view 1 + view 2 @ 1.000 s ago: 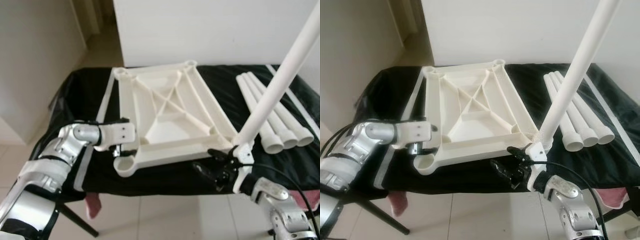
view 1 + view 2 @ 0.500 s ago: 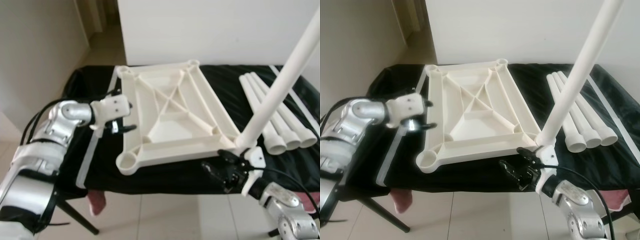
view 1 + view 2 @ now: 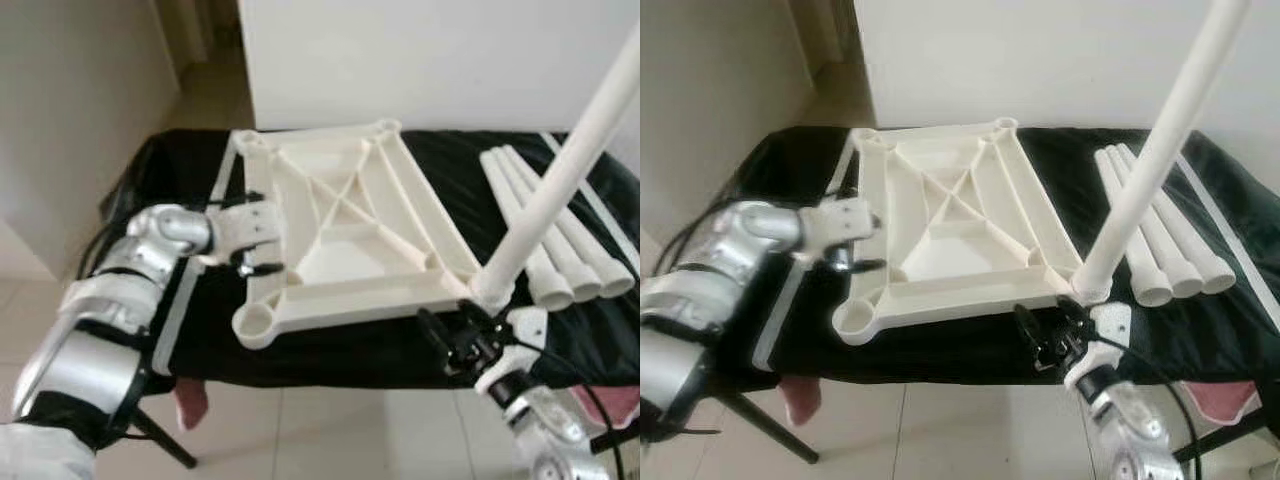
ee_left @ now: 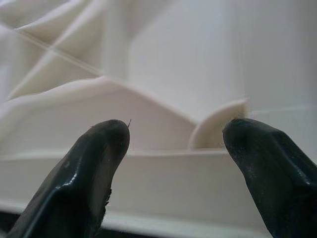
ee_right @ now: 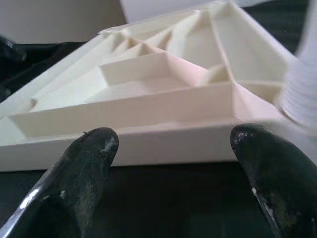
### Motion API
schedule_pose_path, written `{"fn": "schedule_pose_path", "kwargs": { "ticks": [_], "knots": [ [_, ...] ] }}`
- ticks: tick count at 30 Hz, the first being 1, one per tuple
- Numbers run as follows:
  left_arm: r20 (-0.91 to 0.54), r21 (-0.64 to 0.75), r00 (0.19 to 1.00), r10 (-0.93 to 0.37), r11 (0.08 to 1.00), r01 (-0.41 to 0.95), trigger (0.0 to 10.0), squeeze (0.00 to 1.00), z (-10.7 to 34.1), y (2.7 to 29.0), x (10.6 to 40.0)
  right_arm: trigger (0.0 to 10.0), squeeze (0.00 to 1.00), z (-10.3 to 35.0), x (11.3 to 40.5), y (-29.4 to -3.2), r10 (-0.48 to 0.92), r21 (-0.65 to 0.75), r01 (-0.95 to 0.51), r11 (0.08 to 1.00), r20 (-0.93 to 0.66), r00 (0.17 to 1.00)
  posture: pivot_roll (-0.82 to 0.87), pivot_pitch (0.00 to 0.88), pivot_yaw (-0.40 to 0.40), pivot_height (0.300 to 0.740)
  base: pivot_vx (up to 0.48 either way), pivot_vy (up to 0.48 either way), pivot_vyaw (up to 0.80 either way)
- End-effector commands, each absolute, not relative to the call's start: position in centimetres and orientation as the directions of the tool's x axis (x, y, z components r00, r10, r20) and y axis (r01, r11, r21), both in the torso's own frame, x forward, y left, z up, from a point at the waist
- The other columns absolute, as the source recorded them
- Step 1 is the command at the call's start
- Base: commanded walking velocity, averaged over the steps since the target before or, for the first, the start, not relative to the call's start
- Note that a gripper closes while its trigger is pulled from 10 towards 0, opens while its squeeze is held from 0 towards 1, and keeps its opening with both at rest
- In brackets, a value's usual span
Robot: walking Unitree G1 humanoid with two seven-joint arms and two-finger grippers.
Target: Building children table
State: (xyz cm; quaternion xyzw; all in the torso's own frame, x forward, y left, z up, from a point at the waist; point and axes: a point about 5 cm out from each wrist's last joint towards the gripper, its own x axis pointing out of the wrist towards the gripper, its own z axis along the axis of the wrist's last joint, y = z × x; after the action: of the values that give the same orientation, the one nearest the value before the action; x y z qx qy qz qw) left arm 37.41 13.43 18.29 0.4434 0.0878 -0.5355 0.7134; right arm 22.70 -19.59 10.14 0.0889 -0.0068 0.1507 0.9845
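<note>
A cream plastic tabletop panel with ribbed underside (image 3: 345, 235) lies upside down on a black-covered surface (image 3: 450, 165), its round leg sockets at the corners facing up. A long white plastic tube leg (image 3: 560, 185) stands tilted in the socket at the near corner on the robot's right, rising up and away toward the right. Three more white tube legs (image 3: 545, 235) lie side by side on the surface to the right of the panel, their open ends toward the robot. The left gripper (image 3: 258, 258) is at the panel's left edge, near the front corner socket; in the left wrist view its two black fingers (image 4: 94, 168) are spread apart with the panel's rim and ribs just ahead between them, holding nothing. The right gripper (image 3: 455, 335) sits just below the foot of the standing leg, at the front edge of the surface; in the right wrist view its fingers (image 5: 79, 178) are likewise apart, facing the panel's near side wall, with the blurred base of the leg at one side. A thin white strip (image 3: 190, 290) lies on the surface left of the panel.
</note>
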Motion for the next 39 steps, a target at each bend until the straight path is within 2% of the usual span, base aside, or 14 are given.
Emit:
{"fn": "schedule_pose_path", "kwargs": {
  "ticks": [1, 7, 9, 13, 17, 18, 19, 21, 22, 24, 30, 34, 39],
  "knots": [
    [-0.408, 0.726, 0.683, -0.607, 0.238, 0.645, 10.0, 0.0, 18.8, 13.9, 38.8, 10.0, 0.0, 10.2, 22.5, -19.9, 0.26, 0.181, -0.263, 0.947, 0.043, 0.965, -0.1, 0.0, 0.013, 0.74, 0.0, 0.0, 0.0],
    [-0.452, 0.73, 0.676, -0.582, 0.195, 0.655, 10.0, 0.0, 17.5, 13.5, 38.7, 10.0, 0.0, 9.7, 22.0, -19.9, 0.221, 0.21, -0.222, 0.952, 0.028, 0.975, -0.11, 0.0, 0.013, 0.74, 0.0, 0.0, 0.0],
    [-0.475, 0.744, 0.677, -0.562, 0.154, 0.65, 10.0, 0.0, 17.0, 13.4, 38.6, 10.0, 0.0, 9.6, 22.1, -20.0, 0.201, 0.217, -0.202, 0.955, 0.027, 0.979, -0.11, 0.0, 0.011, 0.74, 0.0, 0.0, 0.0],
    [-0.474, 0.746, 0.68, -0.56, 0.156, 0.648, 10.0, 0.0, 16.9, 13.5, 38.6, 10.0, 0.0, 9.7, 22.3, -20.2, 0.186, 0.227, -0.189, 0.955, 0.031, 0.982, -0.1, 0.0, 0.009, 0.74, 0.0, 0.0, 0.0],
    [-0.433, 0.733, 0.694, -0.576, 0.223, 0.643, 10.0, 0.0, 17.7, 13.8, 38.9, 10.0, 0.0, 9.9, 22.3, -20.3, 0.172, 0.236, -0.177, 0.956, 0.04, 0.984, -0.1, 0.0, 0.005, 0.74, 0.0, 0.0, 0.0],
    [-0.409, 0.716, 0.698, -0.588, 0.268, 0.645, 10.0, 0.0, 18.3, 14.2, 39.0, 10.0, 0.0, 10.0, 22.3, -20.5, 0.165, 0.231, -0.169, 0.958, 0.04, 0.986, -0.1, 0.0, 0.002, 0.74, 0.0, 0.0, 0.0],
    [-0.409, 0.716, 0.698, -0.588, 0.268, 0.645, 10.0, 0.0, 18.3, 14.2, 39.0, 10.0, 0.0, 10.0, 22.3, -20.5, 0.165, 0.231, -0.169, 0.958, 0.04, 0.986, -0.1, 0.0, 0.002, 0.74, 0.0, 0.0, 0.0],
    [-0.371, 0.714, 0.734, -0.568, 0.33, 0.617, 10.0, 0.0, 19.2, 15.1, 39.4, 10.0, 0.0, 10.0, 22.4, -20.8, 0.148, 0.218, -0.153, 0.964, 0.04, 0.988, -0.09, 0.0, -0.002, 0.74, 0.0, 0.0, 0.0],
    [-0.371, 0.714, 0.734, -0.568, 0.33, 0.617, 10.0, 0.0, 19.2, 15.1, 39.4, 10.0, 0.0, 10.0, 22.4, -20.8, 0.148, 0.218, -0.153, 0.964, 0.04, 0.988, -0.09, 0.0, -0.002, 0.74, 0.0, 0.0, 0.0],
    [-0.355, 0.736, 0.78, -0.516, 0.361, 0.573, 10.0, 0.0, 19.4, 15.9, 39.7, 10.0, 0.0, 10.1, 22.6, -20.8, 0.142, 0.212, -0.149, 0.966, 0.044, 0.989, -0.09, 0.0, -0.005, 0.74, 0.0, 0.0, 0.0],
    [-0.331, 0.755, 0.844, -0.422, 0.418, 0.505, 10.0, 0.0, 19.1, 17.1, 40.1, 10.0, 0.0, 10.2, 22.9, -20.3, 0.147, 0.22, -0.154, 0.963, 0.049, 0.988, -0.08, 0.0, -0.007, 0.74, 0.0, 0.0, 0.0],
    [-0.355, 0.787, 0.85, -0.39, 0.365, 0.497, 10.0, 0.0, 18.6, 17.4, 40.0, 10.0, 0.0, 10.2, 23.0, -20.1, 0.151, 0.222, -0.159, 0.962, 0.051, 0.987, -0.08, 0.0, -0.006, 0.74, 0.0, 0.0, 0.0],
    [-0.432, 0.758, 0.793, -0.428, 0.304, 0.577, 10.0, 0.0, 16.9, 16.7, 39.4, 10.0, 0.0, 10.4, 23.4, -20.2, 0.143, 0.223, -0.152, 0.963, 0.057, 0.988, -0.08, 0.0, -0.005, 0.74, 0.0, 0.0, 0.0]
  ]
}}
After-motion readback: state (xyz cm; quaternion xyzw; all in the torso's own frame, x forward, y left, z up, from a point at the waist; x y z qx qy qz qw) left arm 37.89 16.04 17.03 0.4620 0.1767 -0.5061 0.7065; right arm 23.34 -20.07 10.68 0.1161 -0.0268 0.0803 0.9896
